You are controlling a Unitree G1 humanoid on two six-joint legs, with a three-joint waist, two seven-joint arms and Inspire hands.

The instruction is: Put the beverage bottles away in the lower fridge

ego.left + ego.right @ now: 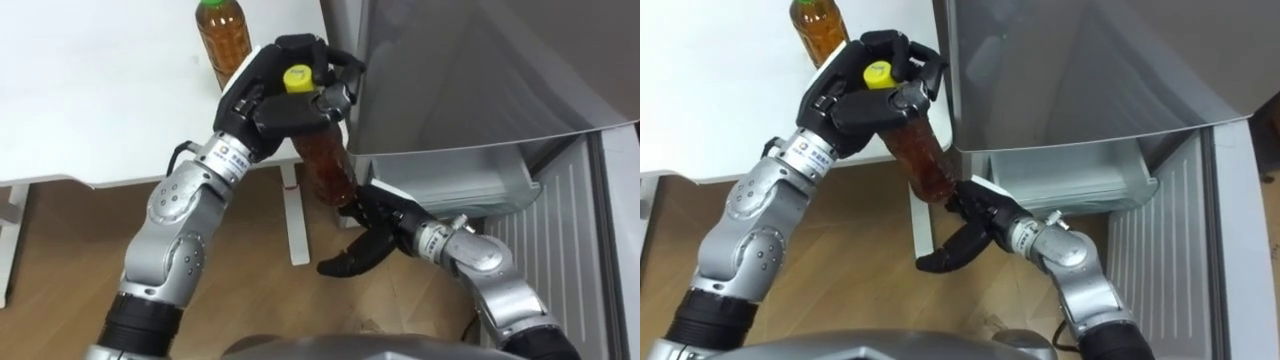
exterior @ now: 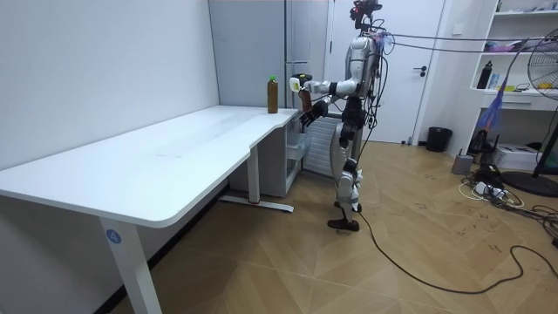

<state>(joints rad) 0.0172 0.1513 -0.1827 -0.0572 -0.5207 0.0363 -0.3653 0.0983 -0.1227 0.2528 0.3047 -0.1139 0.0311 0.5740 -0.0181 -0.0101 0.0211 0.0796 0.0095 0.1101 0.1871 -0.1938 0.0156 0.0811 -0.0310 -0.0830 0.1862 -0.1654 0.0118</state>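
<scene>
Off the table's [image 1: 100,100] corner, mid-carry: left hand [image 1: 262,98] clasps the bottle [image 1: 325,160] by its top, right hand [image 1: 380,228] slack-fingered beneath; next probably lowering it into the open fridge [image 1: 450,185].

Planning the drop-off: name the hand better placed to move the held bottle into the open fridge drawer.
Probably left: the left hand grips the bottle; the right hand is open beneath it, beside the drawer.
</scene>
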